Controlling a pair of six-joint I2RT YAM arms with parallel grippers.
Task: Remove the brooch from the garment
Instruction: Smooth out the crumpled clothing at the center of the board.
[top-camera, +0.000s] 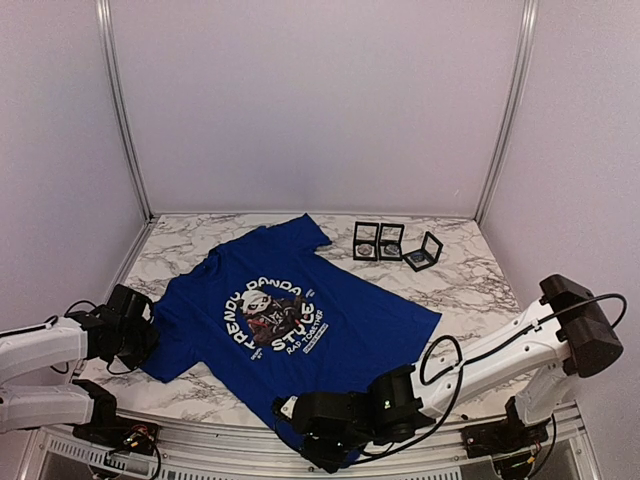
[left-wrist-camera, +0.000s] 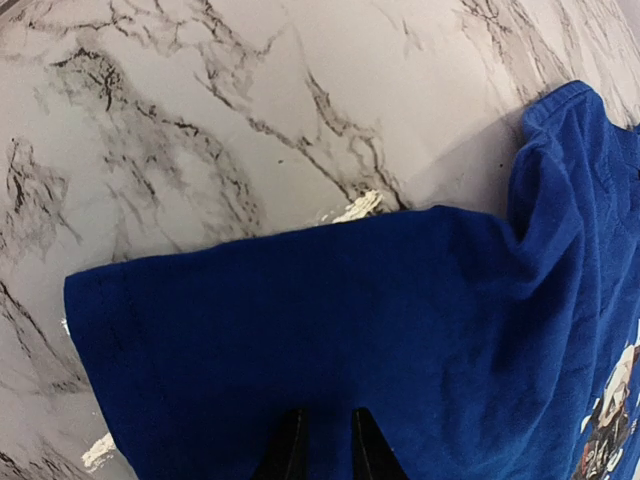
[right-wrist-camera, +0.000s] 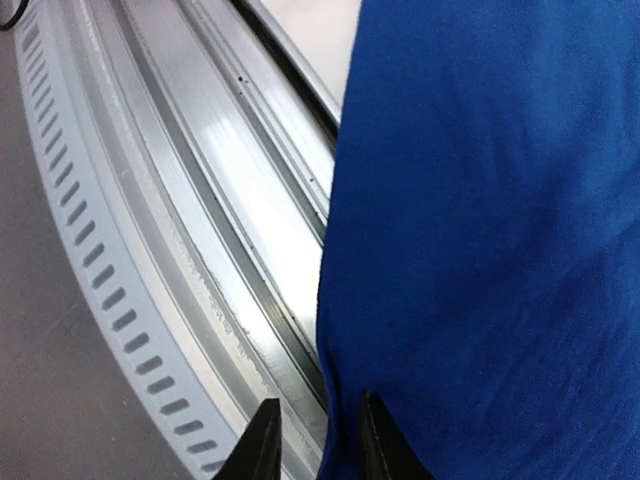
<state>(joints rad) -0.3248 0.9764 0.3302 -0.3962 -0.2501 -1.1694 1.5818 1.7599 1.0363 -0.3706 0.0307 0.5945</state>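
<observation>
Bench (top-camera: 470, 290): marble, garment (top-camera: 330, 320) spread flat.
Brooch: not discernible.
Left end effector (left-wrist-camera: 322, 450): narrowly apart over sleeve.
Right end effector (right-wrist-camera: 315, 445): slightly apart at hem.
Progress: undeterminable.

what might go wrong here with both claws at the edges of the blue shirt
1. The blue printed t-shirt hangs over the table's near edge by the right claw, above the grey metal rail. A pull there may drag it off.
2. The left claw sits over the sleeve; tugging could bunch the cloth.
3. No brooch shows clearly in any view, so either claw may grab only fabric.
</observation>
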